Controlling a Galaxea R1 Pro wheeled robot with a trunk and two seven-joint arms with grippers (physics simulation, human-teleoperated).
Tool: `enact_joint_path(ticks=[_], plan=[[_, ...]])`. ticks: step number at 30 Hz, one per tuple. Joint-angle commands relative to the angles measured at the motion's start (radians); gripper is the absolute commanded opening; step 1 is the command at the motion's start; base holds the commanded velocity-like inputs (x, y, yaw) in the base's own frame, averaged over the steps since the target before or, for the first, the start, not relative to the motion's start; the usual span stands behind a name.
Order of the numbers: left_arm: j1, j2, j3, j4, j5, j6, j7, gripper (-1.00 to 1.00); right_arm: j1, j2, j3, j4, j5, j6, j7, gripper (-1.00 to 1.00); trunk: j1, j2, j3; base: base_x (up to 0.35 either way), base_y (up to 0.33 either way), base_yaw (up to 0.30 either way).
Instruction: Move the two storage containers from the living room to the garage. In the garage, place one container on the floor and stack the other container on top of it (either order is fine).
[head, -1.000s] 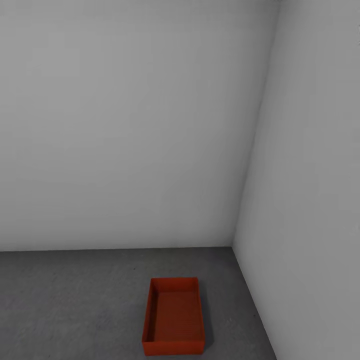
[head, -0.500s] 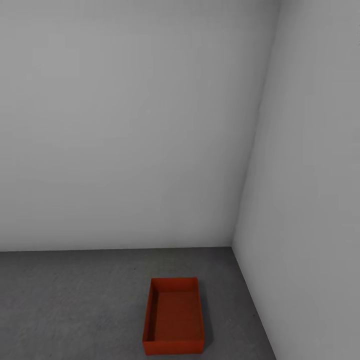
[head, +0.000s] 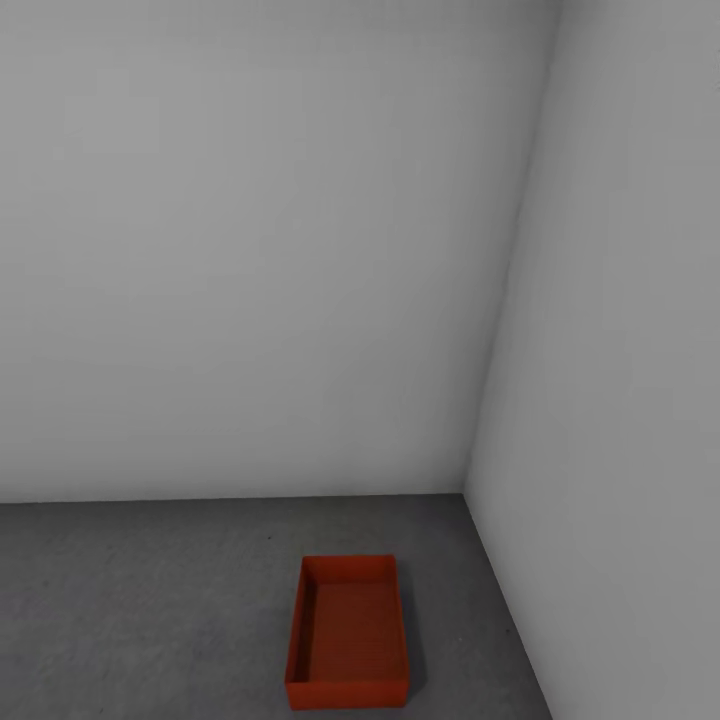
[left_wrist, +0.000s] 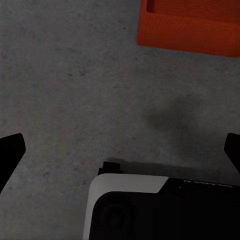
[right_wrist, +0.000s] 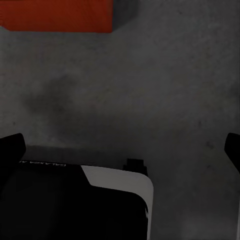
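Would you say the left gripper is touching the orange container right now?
Apart: the left wrist view shows bare floor between the open left gripper and the container.

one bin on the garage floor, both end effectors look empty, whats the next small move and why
Probably turn the base away to fetch the second bin: one storage container sits alone on the floor, nothing stacked in it, and the left end effector and right end effector are open, holding nothing.
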Motion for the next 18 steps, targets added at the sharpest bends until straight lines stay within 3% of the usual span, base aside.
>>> enact_joint_path(ticks=[1, 18], plan=[[-0.002, 0.000, 0.004, 0.003, 0.010, -0.004, -0.008, 1.00, -0.001, 0.000, 0.004, 0.001, -0.001, -0.004, 0.003, 1.00, 0.001, -0.002, -0.002, 0.000, 0.000, 0.000], [-0.001, 0.001, 0.004, 0.003, 0.010, -0.004, -0.008, 1.00, -0.001, 0.000, 0.004, 0.002, -0.001, -0.004, 0.003, 1.00, 0.001, -0.002, 0.018, 0.000, 0.000, 0.000]])
